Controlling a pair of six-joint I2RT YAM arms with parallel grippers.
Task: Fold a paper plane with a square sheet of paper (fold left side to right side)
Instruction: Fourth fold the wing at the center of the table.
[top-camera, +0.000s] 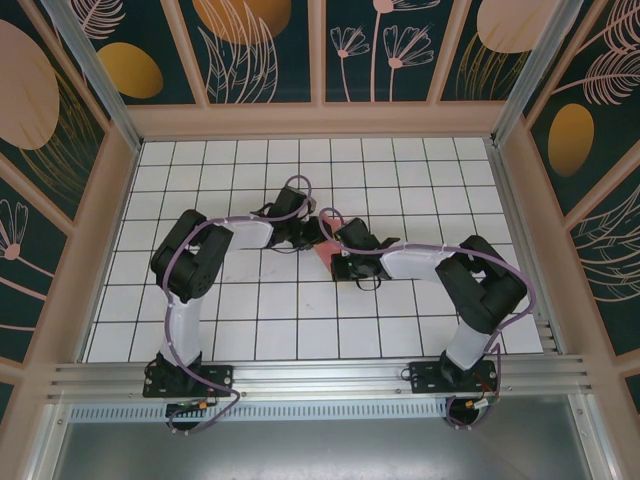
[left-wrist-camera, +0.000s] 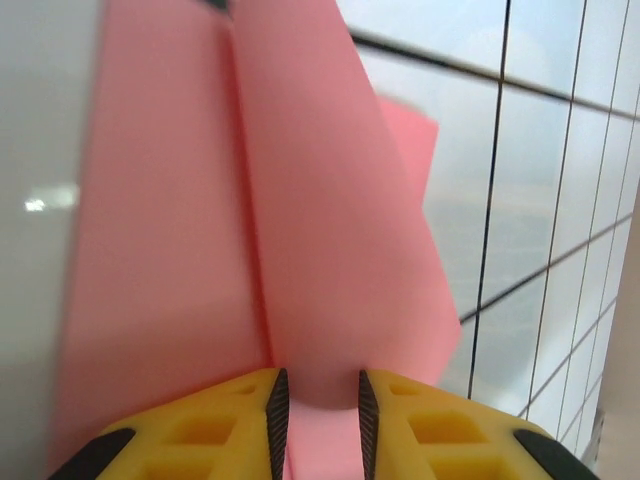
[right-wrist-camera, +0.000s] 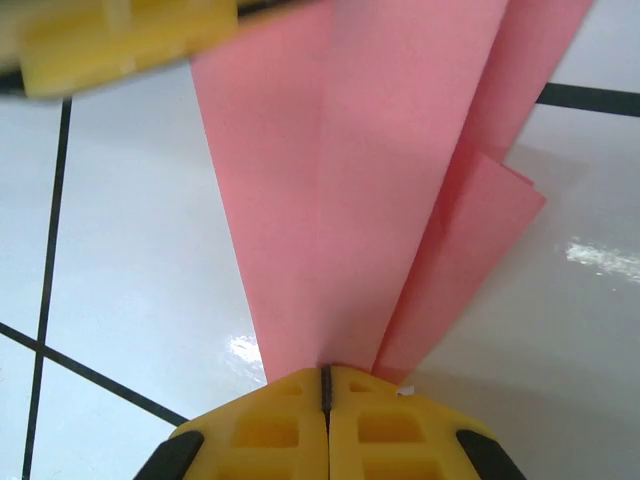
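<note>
Left wrist view: the left hand (left-wrist-camera: 318, 405) has its yellow fingers (left-wrist-camera: 275, 410) a narrow gap apart, with a fold of the pink plane (left-wrist-camera: 330, 250) filling that gap. I cannot tell whether they press it. A centre crease runs away up the paper, and the white gridded surface (left-wrist-camera: 540, 200) lies beyond on the right. From the right wrist, the right hand (right-wrist-camera: 325, 385) is closed tight, fingers flat together, pinching the plane's narrow end. The paper fans wider away from them, one lower flap jutting right, and a blurred yellow finger (right-wrist-camera: 120, 40) of the left hand sits at the far end. From above, both arms reach inward from the near edge. The hands meet near the surface's middle with the plane between them.
</note>
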